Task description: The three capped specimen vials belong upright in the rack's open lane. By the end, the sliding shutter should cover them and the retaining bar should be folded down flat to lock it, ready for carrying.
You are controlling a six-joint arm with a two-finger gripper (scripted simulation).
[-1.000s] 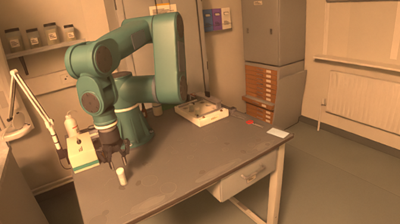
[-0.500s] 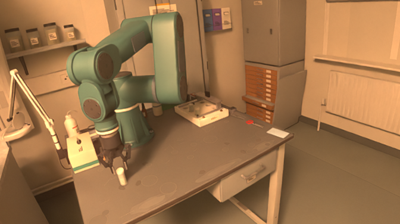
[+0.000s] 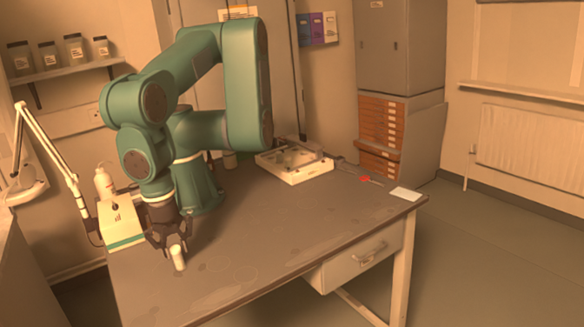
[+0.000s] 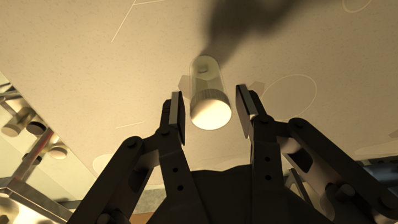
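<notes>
My gripper [image 3: 173,247] [image 4: 209,111] is open and holds nothing; it hangs low over the near left part of the table, its fingers on either side of the cap of an upright vial [image 3: 177,257] [image 4: 208,94]. The vial is clear with a pale cap and stands on the table top. The rack [image 3: 294,161] sits at the far side of the table, a white tray with its lane open. At least one vial [image 3: 280,157] stands in it. I cannot make out the shutter and the retaining bar clearly.
The table's left edge runs close beside the gripper, with a white box with a green base [image 3: 120,222] and a lamp arm [image 3: 48,155] just behind. A red-handled tool [image 3: 368,179] and a white card [image 3: 405,194] lie on the right.
</notes>
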